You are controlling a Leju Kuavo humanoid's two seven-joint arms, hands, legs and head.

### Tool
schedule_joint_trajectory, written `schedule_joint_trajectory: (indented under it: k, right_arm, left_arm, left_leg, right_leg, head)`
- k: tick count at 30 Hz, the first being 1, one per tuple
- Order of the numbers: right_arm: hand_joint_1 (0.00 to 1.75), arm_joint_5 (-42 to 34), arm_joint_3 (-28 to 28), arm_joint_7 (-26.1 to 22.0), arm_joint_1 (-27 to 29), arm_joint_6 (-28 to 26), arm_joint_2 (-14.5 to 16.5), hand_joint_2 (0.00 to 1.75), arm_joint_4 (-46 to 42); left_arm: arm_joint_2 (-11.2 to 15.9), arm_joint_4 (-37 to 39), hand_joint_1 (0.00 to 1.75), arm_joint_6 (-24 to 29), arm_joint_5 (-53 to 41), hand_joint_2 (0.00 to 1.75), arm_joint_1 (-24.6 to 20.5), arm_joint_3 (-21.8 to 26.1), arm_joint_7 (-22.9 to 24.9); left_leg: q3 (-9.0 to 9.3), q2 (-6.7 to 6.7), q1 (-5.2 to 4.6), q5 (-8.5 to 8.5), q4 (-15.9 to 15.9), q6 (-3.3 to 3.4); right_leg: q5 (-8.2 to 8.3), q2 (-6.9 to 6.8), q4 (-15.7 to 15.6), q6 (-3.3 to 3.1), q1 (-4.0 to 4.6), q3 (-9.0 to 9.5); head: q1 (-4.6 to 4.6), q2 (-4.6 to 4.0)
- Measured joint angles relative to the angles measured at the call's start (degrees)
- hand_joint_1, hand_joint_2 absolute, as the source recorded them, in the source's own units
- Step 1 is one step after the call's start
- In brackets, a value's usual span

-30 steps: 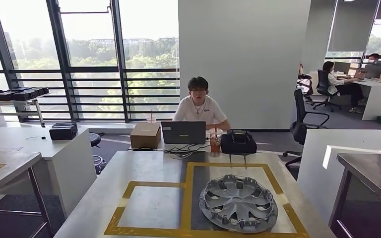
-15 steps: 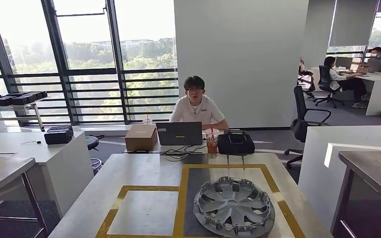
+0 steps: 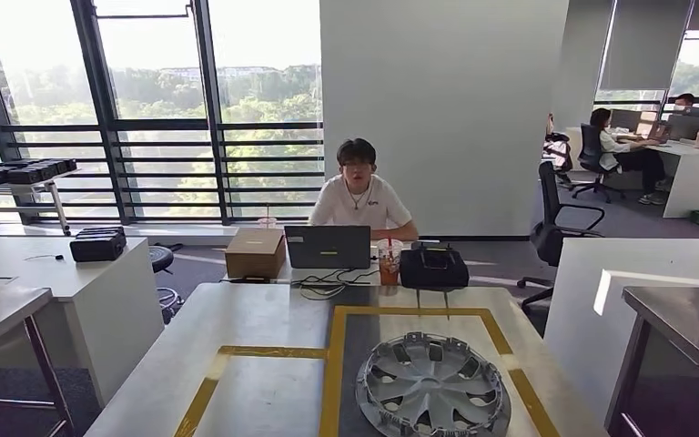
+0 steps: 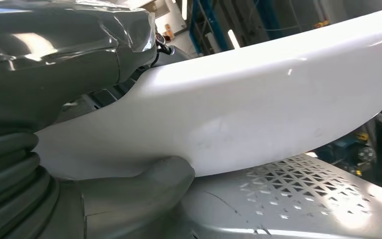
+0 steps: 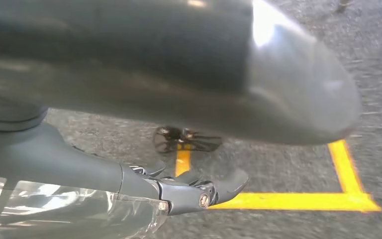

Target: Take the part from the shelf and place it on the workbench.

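Slightly shifted since half a second ago, the whole head view has slid and the side tables sit lower and further left. That is the camera moving, since the wheel cover (image 3: 432, 385) lies in the same spot on the surface (image 3: 264, 319).

The wheel cover is the task's part. It is silver and spoked and lies flat inside the yellow tape frame (image 3: 410, 312) marked on the surface, at its near right end.

Left of the wheel cover and further back, a cardboard box (image 3: 255, 252) stands at the far edge of the surface. A grey laptop (image 3: 328, 247) is next to it, closer to the wheel cover's line, and a person (image 3: 361, 196) in a white shirt sits behind the laptop. Straight behind the wheel cover are a cup (image 3: 389, 264) with a reddish drink and a black bag (image 3: 434, 266), just beside each other.

In the left wrist view, the left hand (image 4: 129, 194) has its thick grey thumb against a white curved shell (image 4: 258, 109). Its fingers are hidden, so I cannot tell whether they are apart or closed.

In the right wrist view, the right hand (image 5: 189, 191) hangs over grey carpet with a yellow floor line (image 5: 298, 200). Its dark fingers (image 5: 229, 181) are loosely stretched out and hold nothing.
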Motion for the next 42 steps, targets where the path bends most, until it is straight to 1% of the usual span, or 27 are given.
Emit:
schedule_joint_trajectory:
  k: [2,4,5,6,7,8,10,12,14,15,17,19,20,21,23,24,25,27,29,31,33,34,35,36,38,40,42]
  right_arm:
    - [0.00,-0.21,0.19,-0.50,-0.04,-0.19,-0.53,0.00,0.00]
    - [0.00,-0.33,0.46,-1.13,0.04,-0.34,-1.07,0.00,0.00]
    - [0.00,-0.37,0.62,-1.45,0.08,-0.36,-1.31,0.00,0.00]
    - [0.00,-0.41,0.78,-1.74,0.10,-0.32,-1.57,0.00,0.00]
    - [0.00,-0.41,0.95,-2.01,0.09,-0.22,-1.80,0.00,0.00]
    - [0.00,-0.40,1.14,-2.19,0.04,-0.10,-1.97,0.00,0.00]
    - [0.00,-0.38,1.44,-2.39,-0.10,0.16,-2.19,0.00,0.00]
    - [0.00,-0.30,1.64,-2.49,-0.21,0.29,-2.27,0.00,0.00]
    - [0.00,-0.22,1.83,-2.42,-0.19,0.33,-2.27,0.00,0.00]
    - [0.00,-0.23,1.91,-2.27,-0.20,0.37,-2.25,0.00,0.00]
    - [0.00,-0.26,2.04,-1.81,-0.20,0.45,-2.17,0.00,0.00]
    - [0.00,-0.38,2.19,-1.35,-0.20,0.50,-1.96,0.00,0.00]
    - [0.00,-0.44,2.24,-1.17,-0.19,0.50,-1.86,0.00,0.00]
    - [0.00,-0.49,2.29,-1.04,-0.20,0.50,-1.76,0.00,0.00]
    - [0.00,-0.50,2.37,-0.93,-0.33,0.61,-1.55,0.00,0.00]
    - [0.00,-0.51,2.41,-0.92,-0.45,0.69,-1.46,0.00,0.00]
    - [0.00,-0.53,2.44,-0.91,-0.56,0.79,-1.36,0.00,0.00]
    - [0.00,-0.58,2.52,-0.85,-0.74,0.92,-1.26,0.00,0.00]
    - [0.00,-0.66,2.63,-0.80,-0.94,1.01,-1.17,0.00,-0.01]
    - [0.00,-0.75,2.75,-0.69,-1.18,1.03,-1.17,0.00,-0.02]
    - [0.00,-0.78,2.86,-0.36,-1.37,1.02,-1.18,0.00,-0.02]
    - [0.00,-0.78,2.93,-0.04,-1.41,1.03,-1.15,0.00,-0.02]
    - [0.00,-0.79,2.99,0.30,-1.42,1.03,-1.08,0.00,-0.02]
    - [0.00,-0.80,3.07,0.64,-1.44,1.04,-1.00,0.00,-0.02]
    - [0.00,-0.88,3.21,1.09,-1.48,1.04,-0.88,0.00,-0.02]
    - [0.00,-0.99,3.31,1.31,-1.59,1.04,-0.76,0.00,-0.02]
    - [0.00,-1.07,3.39,1.39,-1.70,1.05,-0.54,0.00,-0.02]
  left_arm:
    - [-0.05,0.01,1.75,-0.48,-0.31,1.75,0.50,0.22,-0.54]
    - [-0.04,0.01,1.75,-0.97,-0.50,1.75,1.14,0.48,-0.92]
    - [-0.04,0.01,1.75,-1.14,-0.50,1.75,1.38,0.65,-1.04]
    - [-0.04,0.01,1.75,-1.23,-0.50,1.75,1.55,0.83,-1.11]
    - [-0.05,0.00,1.75,-1.30,-0.50,1.75,1.63,1.02,-1.13]
    - [-0.06,-0.01,1.75,-1.35,-0.49,1.75,1.70,1.20,-1.14]
    - [-0.08,-0.12,1.75,-1.43,-0.49,1.75,1.78,1.50,-1.07]
    - [-0.14,-0.33,1.75,-1.49,-0.47,1.75,1.83,1.76,-1.01]
    - [-0.18,-0.55,1.75,-1.66,-0.44,1.75,1.81,2.05,-1.03]
    - [-0.19,-0.63,1.75,-1.77,-0.43,1.75,1.80,2.19,-1.03]
    - [-0.16,-0.65,1.75,-1.99,-0.42,1.75,1.81,2.38,-1.03]
    - [-0.14,-0.36,1.75,-2.13,-0.45,1.75,1.83,2.43,-1.03]
    - [-0.15,-0.17,1.75,-2.19,-0.48,1.75,1.84,2.43,-1.03]
    - [-0.16,0.01,1.75,-2.23,-0.54,1.75,1.83,2.43,-1.03]
    - [-0.16,0.24,1.75,-2.29,-0.75,1.75,1.72,2.44,-1.04]
    - [-0.17,0.36,1.75,-2.34,-0.87,1.75,1.62,2.46,-1.05]
    - [-0.16,0.48,1.75,-2.40,-0.95,1.75,1.52,2.47,-1.10]
    - [-0.13,0.74,1.75,-2.65,-0.99,1.75,1.36,2.51,-1.23]
    - [-0.17,0.93,1.75,-2.89,-1.03,1.75,1.21,2.50,-1.37]
    - [-0.33,1.21,1.75,-2.86,-1.14,1.75,0.89,2.45,-1.41]
    - [-0.46,1.61,1.75,-2.48,-1.33,1.75,0.68,2.34,-1.18]
    - [-0.50,1.81,1.75,-2.20,-1.40,1.75,0.68,2.26,-0.99]
    - [-0.51,1.98,1.75,-1.91,-1.39,1.75,0.68,2.17,-0.77]
    - [-0.51,2.15,1.75,-1.63,-1.30,1.75,0.67,2.09,-0.59]
    - [-0.51,2.45,1.75,-1.29,-1.13,1.75,0.58,1.95,-0.29]
    - [-0.51,2.69,1.75,-1.15,-1.07,1.75,0.41,1.84,-0.13]
    - [-0.52,2.82,1.75,-1.10,-1.05,1.75,0.26,1.72,-0.06]
  left_leg:
    - [0.67,0.06,-0.01,-0.23,-0.44,0.22]
    - [1.11,-0.08,-0.01,-0.82,-0.39,0.23]
    - [1.50,-0.18,0.05,-1.20,-0.34,0.09]
    - [2.00,-0.27,0.14,-1.67,-0.20,-0.14]
    - [2.42,-0.32,0.18,-2.23,0.05,-0.45]
    - [2.58,-0.36,0.11,-2.93,0.55,-0.82]
    - [2.57,-0.35,-0.09,-4.15,1.36,-1.51]
    - [2.67,-0.24,-0.02,-4.80,1.56,-2.04]
    - [2.44,-0.16,0.29,-5.79,2.87,-2.67]
    - [1.52,-0.16,0.46,-6.90,4.98,-3.03]
    - [-2.64,-0.16,0.89,-9.88,12.44,-3.68]
    - [-6.87,-0.16,1.22,-10.94,18.26,-4.00]
    - [-7.55,-0.15,1.30,-9.80,18.21,-3.98]
    - [-7.02,-0.16,1.32,-7.61,15.84,-3.81]
    - [-3.95,-0.15,1.13,-2.79,7.90,-3.07]
    - [-2.64,-0.10,0.93,-1.43,4.77,-2.69]
    - [-1.89,-0.05,0.71,-0.97,3.03,-2.36]
    - [-1.59,-0.05,0.35,-1.32,2.33,-1.88]
    - [-0.47,-0.12,0.55,-1.03,1.09,-1.29]
    - [0.81,-0.09,0.77,-0.72,-0.08,-0.76]
    - [1.22,-0.11,0.57,-1.06,-0.16,-0.44]
    - [1.46,-0.17,0.48,-1.35,-0.14,-0.38]
    - [1.82,-0.26,0.43,-1.69,-0.12,-0.42]
    - [2.33,-0.35,0.42,-2.12,-0.07,-0.54]
    - [3.25,-0.44,0.37,-3.25,0.28,-0.98]
    - [3.52,-0.45,0.06,-4.48,0.90,-1.55]
    - [3.55,-0.41,-0.10,-5.22,1.17,-2.03]
  right_leg:
    - [-2.19,-0.08,7.58,-0.11,-0.11,-4.56]
    - [-2.58,-0.10,12.42,0.46,-0.32,-8.52]
    - [-1.39,-0.12,11.66,1.06,-0.50,-8.90]
    - [0.62,-0.19,8.67,1.75,-0.71,-8.07]
    - [2.94,-0.37,4.44,2.41,-0.94,-6.54]
    - [4.77,-0.57,0.72,2.63,-1.03,-4.98]
    - [6.17,-0.79,-2.90,1.79,-0.99,-3.26]
    - [5.81,-0.65,-2.88,0.45,-0.82,-3.04]
    - [5.49,-0.55,-2.95,-0.36,-0.99,-2.61]
    - [5.32,-0.51,-3.00,-0.71,-1.16,-2.32]
    - [4.89,-0.46,-3.01,-1.25,-1.10,-1.89]
    - [4.43,-0.35,-2.99,-1.36,-0.98,-1.49]
    - [4.16,-0.26,-2.99,-1.28,-0.94,-1.18]
    - [3.88,-0.16,-3.00,-1.20,-0.90,-0.75]
    - [3.31,0.04,-3.08,-0.95,-0.76,0.17]
    - [3.07,0.11,-3.16,-0.77,-0.68,0.46]
    - [2.87,0.15,-3.24,-0.53,-0.67,0.61]
    - [2.63,0.15,-3.64,0.13,-0.77,0.85]
    - [2.26,-0.04,-3.26,0.53,-0.77,0.84]
    - [0.47,-0.21,1.33,0.32,-0.62,-1.57]
    - [-2.15,-0.23,9.41,0.13,-0.56,-6.43]
    - [-2.64,-0.24,12.28,0.30,-0.56,-8.48]
    - [-2.12,-0.25,13.04,0.69,-0.58,-9.48]
    - [-0.51,-0.27,11.25,1.23,-0.61,-9.18]
    - [4.00,-0.50,3.03,2.12,-0.73,-6.06]
    - [6.22,-0.64,-2.48,1.58,-0.72,-3.59]
    - [6.00,-0.53,-3.10,0.36,-0.49,-3.09]
  head:
    - [0.15,-0.01]
    - [0.26,-0.01]
    - [0.31,0.00]
    - [0.37,0.00]
    - [0.43,-0.01]
    - [0.54,-0.02]
    - [0.50,-0.02]
    - [0.33,-0.01]
    - [0.24,-0.01]
    - [0.20,-0.01]
    - [0.05,-0.01]
    - [-0.01,-0.01]
    - [-0.02,-0.01]
    - [-0.06,-0.01]
    - [-0.09,-0.02]
    - [-0.11,-0.02]
    - [-0.11,-0.02]
    - [-0.12,-0.01]
    - [-0.06,-0.01]
    - [0.11,-0.02]
    - [0.26,-0.01]
    - [0.33,0.00]
    - [0.35,-0.01]
    - [0.41,-0.01]
    - [0.54,-0.01]
    - [0.56,-0.02]
    - [0.41,-0.02]
